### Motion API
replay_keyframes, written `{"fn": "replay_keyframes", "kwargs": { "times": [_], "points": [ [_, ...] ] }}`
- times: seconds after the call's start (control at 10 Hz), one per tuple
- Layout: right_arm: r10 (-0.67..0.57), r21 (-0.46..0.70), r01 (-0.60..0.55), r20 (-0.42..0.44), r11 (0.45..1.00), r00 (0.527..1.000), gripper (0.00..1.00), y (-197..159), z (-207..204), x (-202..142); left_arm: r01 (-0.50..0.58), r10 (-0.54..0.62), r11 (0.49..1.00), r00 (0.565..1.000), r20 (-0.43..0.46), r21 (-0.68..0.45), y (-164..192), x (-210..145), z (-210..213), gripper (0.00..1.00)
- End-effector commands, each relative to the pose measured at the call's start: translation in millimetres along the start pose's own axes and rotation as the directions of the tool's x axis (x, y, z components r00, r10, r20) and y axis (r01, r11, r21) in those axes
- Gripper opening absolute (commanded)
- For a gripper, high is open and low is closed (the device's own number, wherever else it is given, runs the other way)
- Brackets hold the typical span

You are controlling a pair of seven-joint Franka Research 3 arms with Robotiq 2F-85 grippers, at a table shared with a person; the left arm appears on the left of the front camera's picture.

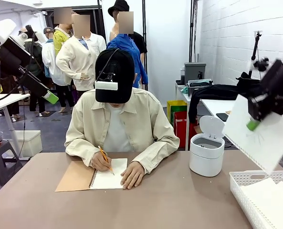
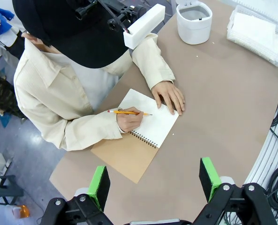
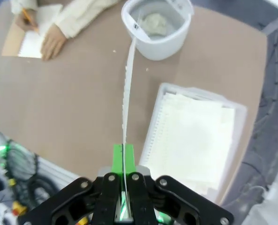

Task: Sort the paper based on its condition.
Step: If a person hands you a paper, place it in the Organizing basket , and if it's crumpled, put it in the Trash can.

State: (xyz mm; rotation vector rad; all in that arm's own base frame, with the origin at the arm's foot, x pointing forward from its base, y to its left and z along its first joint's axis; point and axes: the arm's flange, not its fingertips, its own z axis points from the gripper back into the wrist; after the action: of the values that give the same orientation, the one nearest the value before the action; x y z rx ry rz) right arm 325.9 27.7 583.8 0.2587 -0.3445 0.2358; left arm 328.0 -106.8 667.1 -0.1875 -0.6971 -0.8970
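The right gripper (image 1: 252, 125) is clamped on one edge of a flat sheet (image 1: 267, 143), hanging it high at the right above the basket (image 1: 241, 183). Smooth paper (image 3: 190, 131) lies stacked there (the bin (image 1: 206, 153) beyond holds a crumpled wad (image 3: 154, 23)), so the sheet looks bound for the basket. The left gripper (image 2: 154, 177) hangs spread wide, high at left, clear of the person (image 1: 115, 119) sketching in the notebook (image 1: 108, 177).

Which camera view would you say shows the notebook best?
The left wrist view: it looks down on the notebook, showing page, spiral and brown cover. The front view shows it flat and foreshortened; the right wrist view, a blurred corner.
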Motion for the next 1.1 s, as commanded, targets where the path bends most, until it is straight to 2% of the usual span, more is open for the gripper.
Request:
{"fn": "replay_keyframes", "kwargs": {
  "times": [0.0, 0.1, 0.2, 0.4, 0.6, 0.7, 0.8, 1.0],
  "points": [
    [-0.044, -0.028, 0.044, 0.001, 0.999, 0.999, 0.0, -27.1, -37.0, -25.6, -0.004, 0.004, 1.0, 1.0, 0.004, 0.002, 1.1, 0.8, 0.3, 1.0],
    [-0.056, -0.041, 0.057, 0.018, 0.998, 0.998, 0.0, -35.7, -51.8, -33.2, -0.004, 0.004, 1.0, 1.0, 0.004, 0.002, 1.1, 0.8, 0.3, 1.0],
    [-0.069, -0.102, 0.073, 0.045, 0.992, 0.997, 0.0, -50.9, -69.7, -37.7, -0.004, 0.004, 1.0, 1.0, 0.004, 0.002, 1.1, 0.8, 0.3, 1.0],
    [-0.107, -0.144, 0.11, 0.03, 0.983, 0.994, 0.0, -70.3, -87.7, -47.8, -0.004, 0.004, 1.0, 1.0, 0.004, 0.002, 1.1, 0.8, 0.3, 1.0],
    [-0.157, -0.138, 0.154, -0.016, 0.978, 0.987, 0.0, -81.9, -103.9, -55.9, -0.004, 0.004, 1.0, 1.0, 0.004, 0.002, 1.1, 0.8, 0.3, 1.0],
    [-0.212, -0.09, 0.201, -0.132, 0.975, 0.968, 0.0, -83.5, -102.5, -60.2, -0.004, 0.004, 1.0, 1.0, 0.004, 0.002, 1.1, 0.8, 0.3, 1.0],
    [-0.127, -0.124, 0.126, 0.002, 0.984, 0.992, 0.0, -82.4, -82.2, -29.6, -0.004, 0.004, 1.0, 1.0, 0.004, 0.002, 1.1, 0.8, 0.3, 1.0],
    [-0.127, -0.124, 0.126, 0.002, 0.984, 0.992, 0.0, -82.4, -82.2, -29.6, -0.004, 0.004, 1.0, 1.0, 0.004, 0.002, 1.1, 0.8, 0.3, 1.0]
  ]
}}
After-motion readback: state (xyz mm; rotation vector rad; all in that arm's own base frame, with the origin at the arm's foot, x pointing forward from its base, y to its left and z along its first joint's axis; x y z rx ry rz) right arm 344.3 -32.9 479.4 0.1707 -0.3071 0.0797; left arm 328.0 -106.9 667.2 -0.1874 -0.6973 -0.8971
